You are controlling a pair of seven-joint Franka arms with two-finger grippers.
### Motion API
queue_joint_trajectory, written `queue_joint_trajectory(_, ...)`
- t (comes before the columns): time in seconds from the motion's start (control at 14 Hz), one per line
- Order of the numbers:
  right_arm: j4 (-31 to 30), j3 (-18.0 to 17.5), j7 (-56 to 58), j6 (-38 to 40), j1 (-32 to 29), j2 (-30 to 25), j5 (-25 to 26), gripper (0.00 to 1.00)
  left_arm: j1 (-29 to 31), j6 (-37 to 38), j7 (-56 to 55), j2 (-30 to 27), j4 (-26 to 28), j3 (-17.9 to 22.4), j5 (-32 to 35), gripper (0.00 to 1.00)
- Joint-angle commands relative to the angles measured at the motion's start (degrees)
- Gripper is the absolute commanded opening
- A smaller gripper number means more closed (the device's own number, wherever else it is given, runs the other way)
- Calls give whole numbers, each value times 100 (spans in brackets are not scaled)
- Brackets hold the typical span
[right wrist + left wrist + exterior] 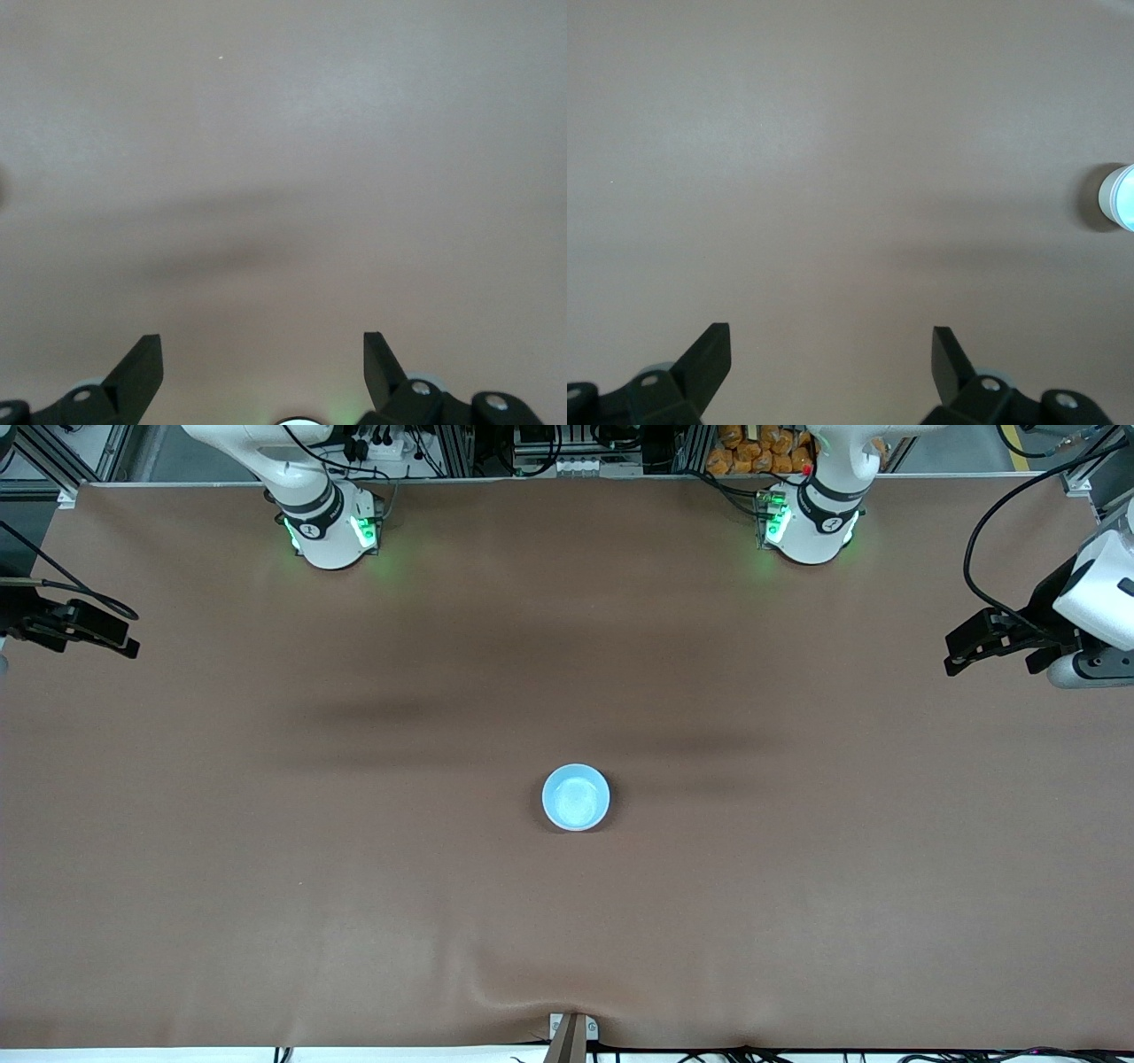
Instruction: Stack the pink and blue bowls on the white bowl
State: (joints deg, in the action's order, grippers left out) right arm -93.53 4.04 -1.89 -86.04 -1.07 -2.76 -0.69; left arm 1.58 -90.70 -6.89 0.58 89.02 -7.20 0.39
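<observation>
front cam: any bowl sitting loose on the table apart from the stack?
No: only one stack, blue bowl on top, stands mid-table; the brown cloth holds nothing else.

Brown cloth [266,868] is covering the whole tabletop, lying mostly flat, puckering into a fold at the near edge by a small metal bracket [573,1027]. Soft shadows are falling in streaks across the middle. Along the far edge, aluminium framing [80,460], dark cables [390,452] and orange packets [757,452] are showing.

A brown cloth [266,850] covers the table; orange packets [753,452] lie past its edge.
</observation>
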Motion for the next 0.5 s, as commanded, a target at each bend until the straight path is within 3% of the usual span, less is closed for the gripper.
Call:
queue_joint_trajectory(0.0,-16,45,126,43,-95,-155,131,100,27,131,39,74,-166,-27,84,100)
queue_joint_trajectory(0.43,98,45,312,298,-104,-172,105,100,35,131,56,74,-166,-27,75,100)
